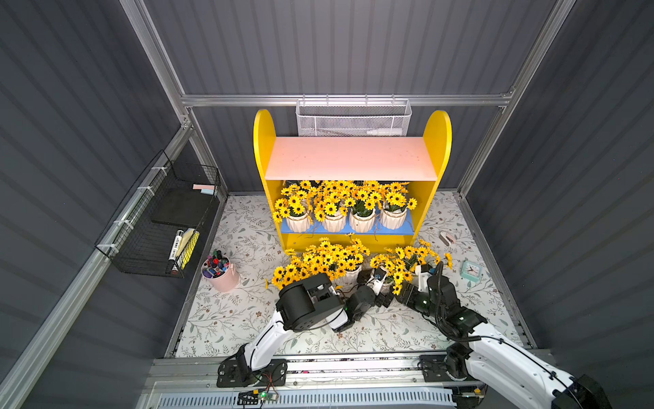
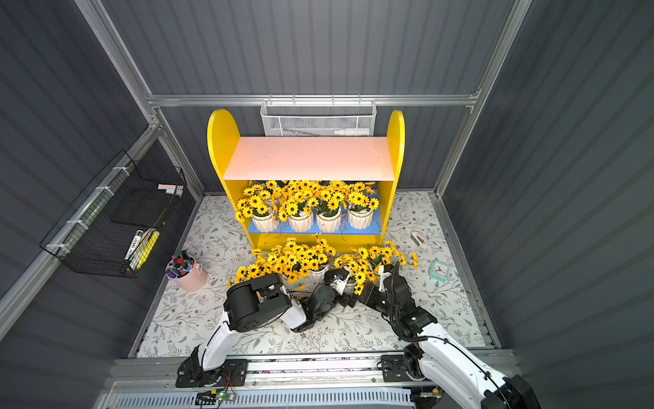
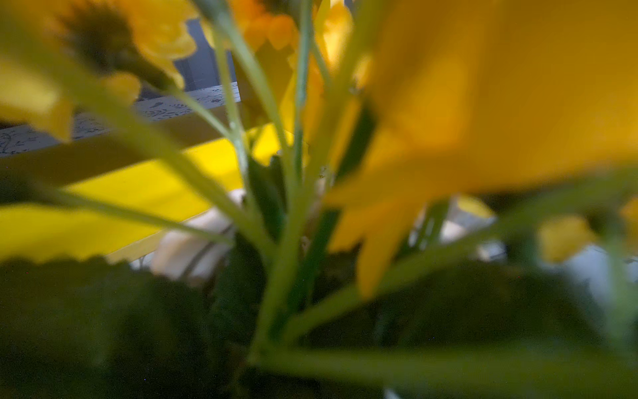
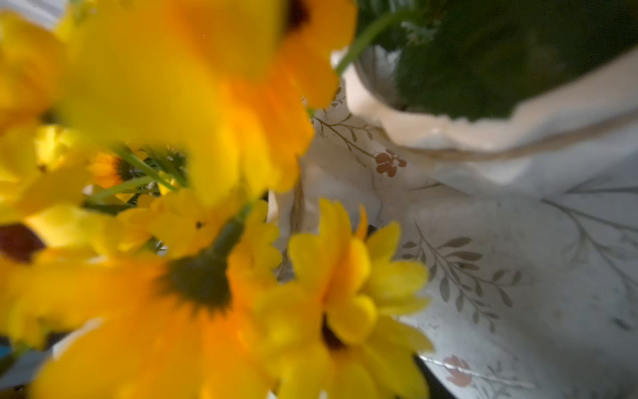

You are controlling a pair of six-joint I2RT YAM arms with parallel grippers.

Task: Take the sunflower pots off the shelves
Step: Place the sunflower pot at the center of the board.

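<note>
Sunflower pots (image 1: 362, 221): both top views show four on the blue lower board of the shelves (image 1: 264, 141), the rest crowded on the floral mat (image 1: 247, 318) in front, likely offloaded there. Pink cup (image 1: 221, 279) holds markers. Left gripper (image 1: 379, 278) is buried in blooms, jaws unreadable. Left wrist view: stems and petals up close. Right wrist view: a twine-rimmed pot (image 4: 483, 138) close by. Right gripper (image 1: 423, 272) is closed, what it holds hidden.

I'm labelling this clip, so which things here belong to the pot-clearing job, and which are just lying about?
Job:
four sunflower pots still shelved
sunflower pots already taken down
yellow shelves

Lying about:
pink marker cup
black wire basket
white mesh basket
teal clock
</note>
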